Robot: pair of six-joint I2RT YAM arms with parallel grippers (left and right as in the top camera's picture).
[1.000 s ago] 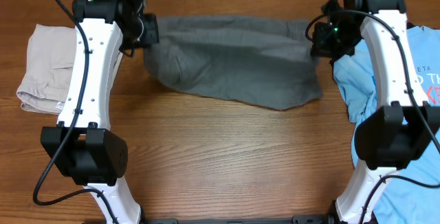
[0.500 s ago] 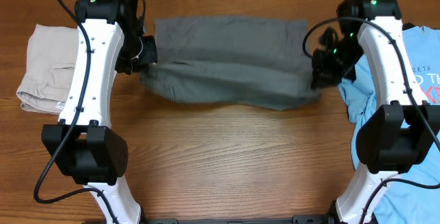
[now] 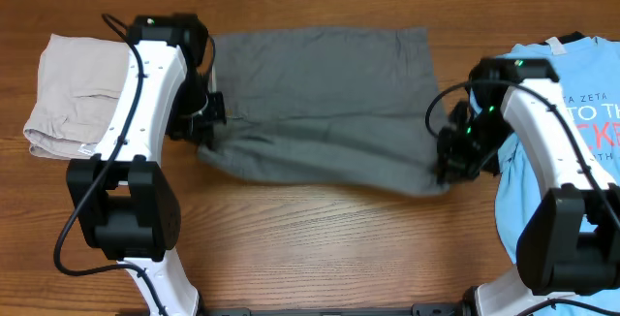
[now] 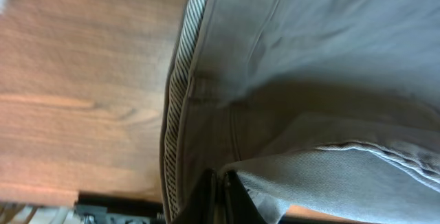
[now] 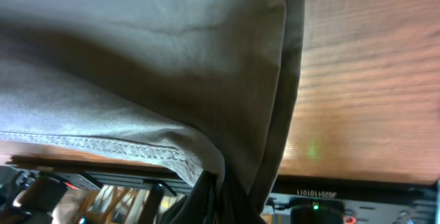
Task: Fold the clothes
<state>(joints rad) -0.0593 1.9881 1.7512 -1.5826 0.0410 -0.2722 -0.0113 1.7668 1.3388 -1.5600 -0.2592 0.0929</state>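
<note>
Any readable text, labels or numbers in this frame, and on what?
"TA ZETA": small dark print on the blue T-shirt, cut off at the left.
"TO TH": larger line below it, cut off at both ends.
Red letters under that: partly hidden, not readable.
Label with digits, right wrist view: too blurred to read.

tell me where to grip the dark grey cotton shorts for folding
The two ends of the near edge, one gripper from each side. The dark grey cotton shorts lie as a wide band, so end grips likely keep it straight; left gripper and right gripper hold there.
</note>
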